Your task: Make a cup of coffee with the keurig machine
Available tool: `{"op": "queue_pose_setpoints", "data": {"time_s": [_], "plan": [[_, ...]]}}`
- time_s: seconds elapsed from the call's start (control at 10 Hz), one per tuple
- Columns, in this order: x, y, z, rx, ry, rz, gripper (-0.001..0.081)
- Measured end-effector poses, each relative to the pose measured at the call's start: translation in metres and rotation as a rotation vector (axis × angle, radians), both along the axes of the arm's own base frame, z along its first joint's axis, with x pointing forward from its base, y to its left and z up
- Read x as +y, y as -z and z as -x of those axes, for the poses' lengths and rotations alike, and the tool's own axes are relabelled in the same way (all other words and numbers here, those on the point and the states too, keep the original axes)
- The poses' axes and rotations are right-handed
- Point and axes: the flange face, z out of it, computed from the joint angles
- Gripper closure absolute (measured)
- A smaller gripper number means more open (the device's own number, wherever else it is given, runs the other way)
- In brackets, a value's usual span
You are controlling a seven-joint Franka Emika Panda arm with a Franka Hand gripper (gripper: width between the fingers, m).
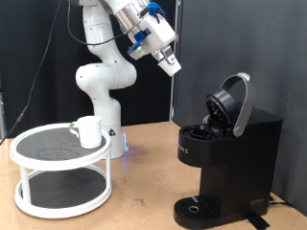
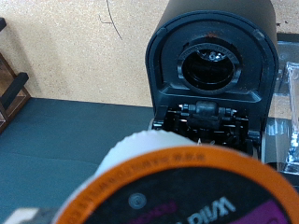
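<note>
Hand: the hand (image 1: 171, 65) hangs high at 12 o'clock in the exterior view, clamped on an orange-rimmed coffee pod (image 2: 187, 191).
Keurig machine: the keurig machine (image 1: 230, 158) stands at 4 o'clock on the tabletop (image 1: 144, 206), lid (image 1: 233, 101) raised.
Cup: the cup (image 1: 89, 131) sits on a white two-tier stand (image 1: 59, 172) at 8 o'clock, well apart from the machine.

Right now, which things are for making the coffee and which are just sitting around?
For the coffee:
keurig machine, lid open
white cup, on the stand
orange-rimmed pod, close to the wrist camera
the robot's jaws, high above the table

Just there:
round white stand
wooden table
black curtain
</note>
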Motion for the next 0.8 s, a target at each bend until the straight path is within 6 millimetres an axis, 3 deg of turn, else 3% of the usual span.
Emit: {"op": "queue_pose_setpoints", "data": {"time_s": [0.5,0.8], "plan": [[0.011,0.003,0.005,0.069,-0.092,-0.031,0.0365],[0.032,0.013,-0.009,0.122,-0.143,-0.015,0.0365]]}}
